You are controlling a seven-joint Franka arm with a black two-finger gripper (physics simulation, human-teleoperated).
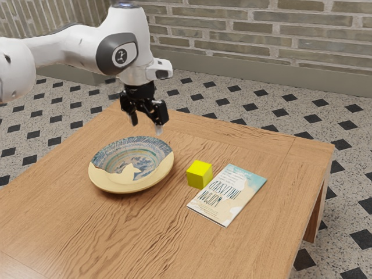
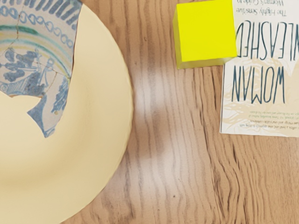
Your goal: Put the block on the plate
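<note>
Exterior view: block (image 1: 199,174) waits beside the plate (image 1: 119,185), hand (image 1: 146,127) spread and empty

Looking on from here, I'd take the plate as the landmark. It lies flat on the tabletop (image 1: 145,238), a broad target with its wide face up. The yellow block sits on the wood near the plate's rim, not on it, squarely on one face. The book (image 1: 226,195) lies flat on the block's far side from the plate; whether block and book touch, I can't quite say. Nothing props the block up; the wood alone bears it, and its flat sides ought to give an easy grip.

As for the hand, its two fingers stand well apart, pointing downward, with nothing between them and nothing touched. It hangs higher than the plate, though from this slant I can only guess how far it is to one side of the rim. The job looks to be at the reaching stage: line up over the block, keeping clear of the book, then lower, grip, lift and carry it to the plate.
</note>
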